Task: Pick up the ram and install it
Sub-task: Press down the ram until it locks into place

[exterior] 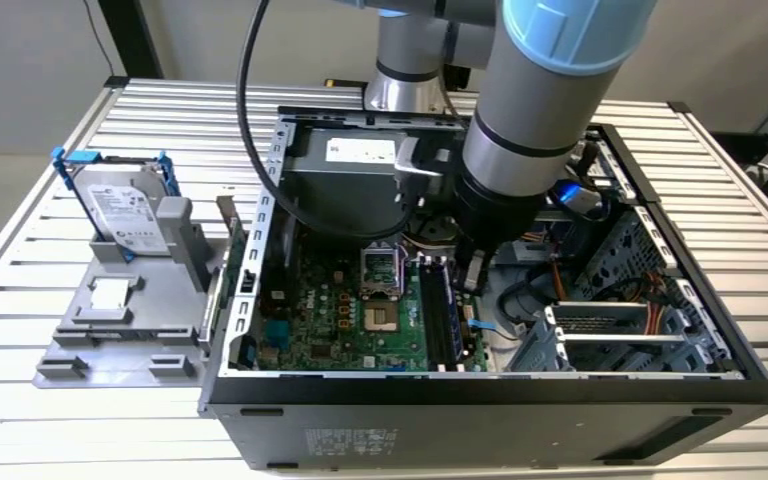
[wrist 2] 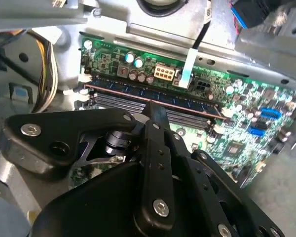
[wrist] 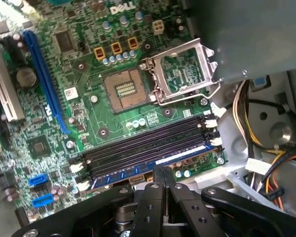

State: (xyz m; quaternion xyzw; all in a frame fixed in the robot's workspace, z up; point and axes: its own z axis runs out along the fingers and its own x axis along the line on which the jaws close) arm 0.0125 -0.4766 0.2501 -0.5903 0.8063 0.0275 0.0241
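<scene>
We see the gripper (wrist: 163, 174) lowered into the open computer case (exterior: 491, 395), its two black fingers (wrist: 154, 197) brought together to a narrow tip with nothing held between them. Directly under that tip, the ram (wrist: 153, 165) sits seated in the outermost black slot of the green motherboard (wrist: 89, 64), its dark blue edge and white label showing in the first wrist view; in the second wrist view the ram (wrist 2: 153, 96) runs as a long stick just beyond the fingertip. The empty processor socket (wrist: 124, 90) lies farther ahead of the gripper. Well away from it, outside the case, the hard drive (exterior: 124, 205) stands in its grey holder
</scene>
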